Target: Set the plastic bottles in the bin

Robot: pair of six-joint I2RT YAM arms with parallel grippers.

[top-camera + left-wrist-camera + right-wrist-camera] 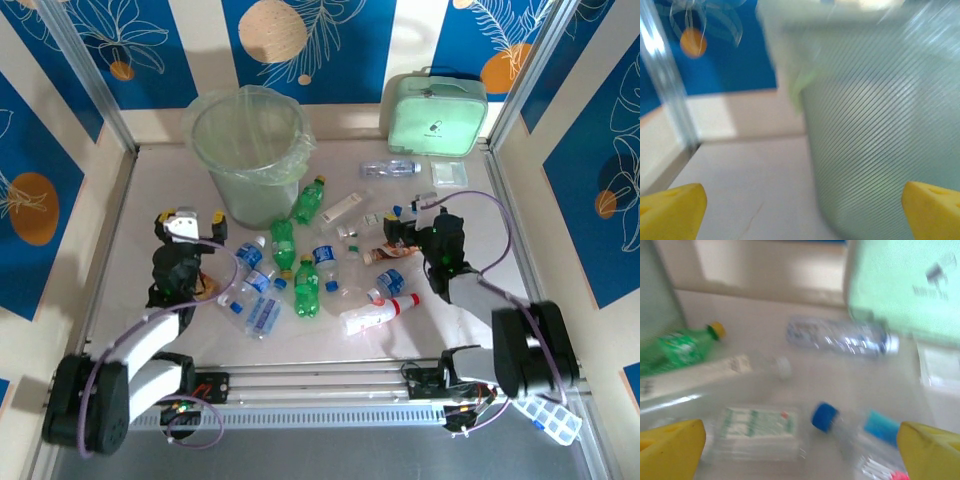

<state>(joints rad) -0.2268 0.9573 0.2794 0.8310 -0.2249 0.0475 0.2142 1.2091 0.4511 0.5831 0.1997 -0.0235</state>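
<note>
Yellow-tipped left gripper (190,220) is spread wide and empty, its arm stretched forward near the table's left edge, facing the bin (212,140) by the far edge. Right gripper (413,210) is also wide open and empty, arm bent, low over clutter. Plastic bottles (306,288) lie scattered mid-table, some beside the bin.
</note>
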